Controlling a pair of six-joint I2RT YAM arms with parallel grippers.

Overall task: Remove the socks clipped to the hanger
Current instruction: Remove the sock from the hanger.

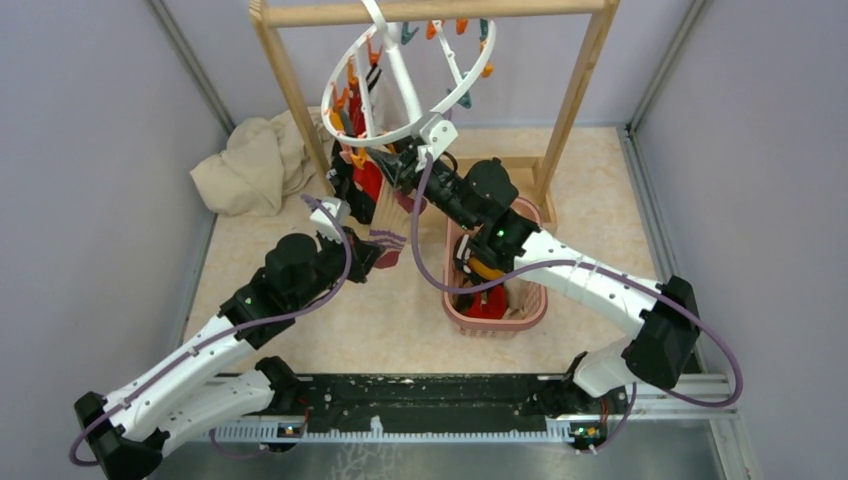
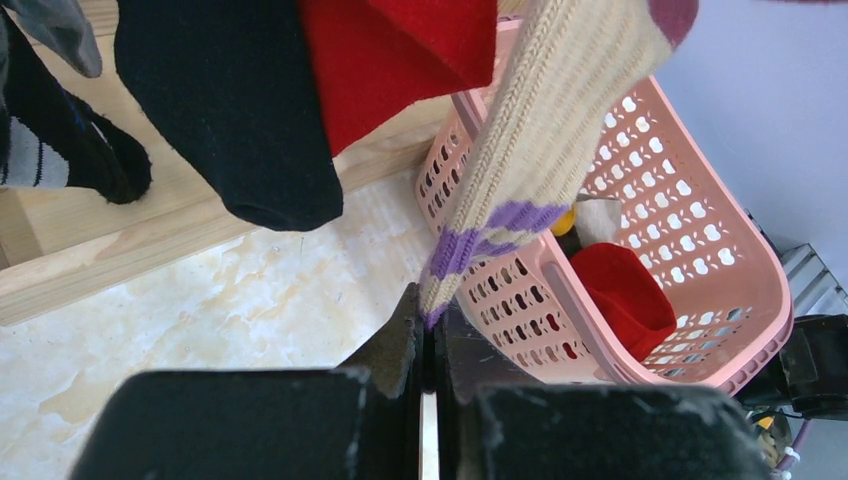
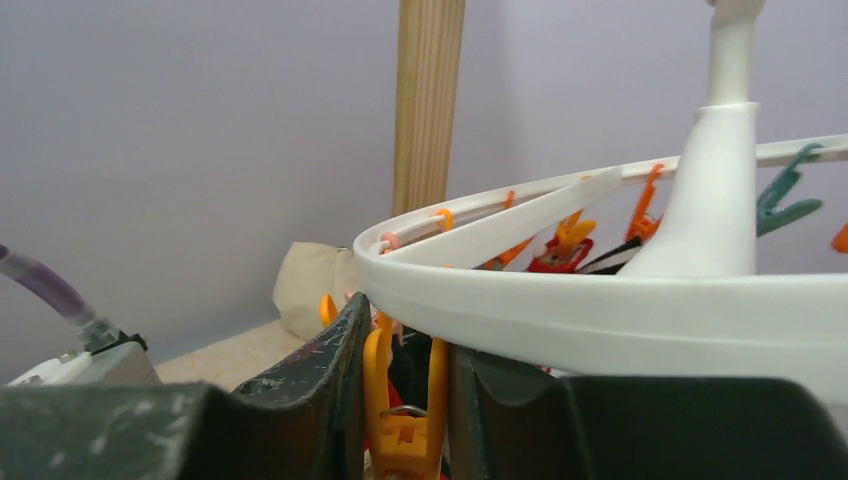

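- Hanger [image 1: 402, 75]: white ring hung by its hook from the top bar of the wooden rack [image 1: 430, 11], tilted, low edge towards the arms. Orange and teal clips sit around the rim.
- Socks still clipped cluster under the ring's low edge. From the left wrist: black sock [image 2: 230, 110], red sock [image 2: 400, 50] and cream sock [image 2: 540, 130] hang side by side. A dark sock with grey stripes [image 2: 30, 150] is at the far left.
- Left arm [image 1: 290, 275]: left jaws sit below the hanger, pressed together, pinching the purple-striped toe of the cream sock. The sock runs up and away from the jaws, drawn out straight across the near corner of the basket. Its top end is out of frame, so can't tell from this view if it's still clipped.
- Right arm [image 1: 590, 280]: reaches over the basket to the ring's low edge. Right jaws sit just under the rim, part-open, one finger on each side of an orange clip [image 3: 400, 400]. Both fingers look to be touching the clip's handles, so it's a pinch on the clip, not on fabric.
- Sock fabric directly under that clip is mostly hidden by the fingers. Only dark and red bits show.
- Pink basket [image 2: 690, 215] stands on the table [image 1: 380, 320] to the right of the hanging socks. Another red sock [image 2: 625, 295] lies inside it, with something yellow beside it.
- Beige cloth [image 1: 250, 165] is bunched at the table's back left, well apart from both jaws.
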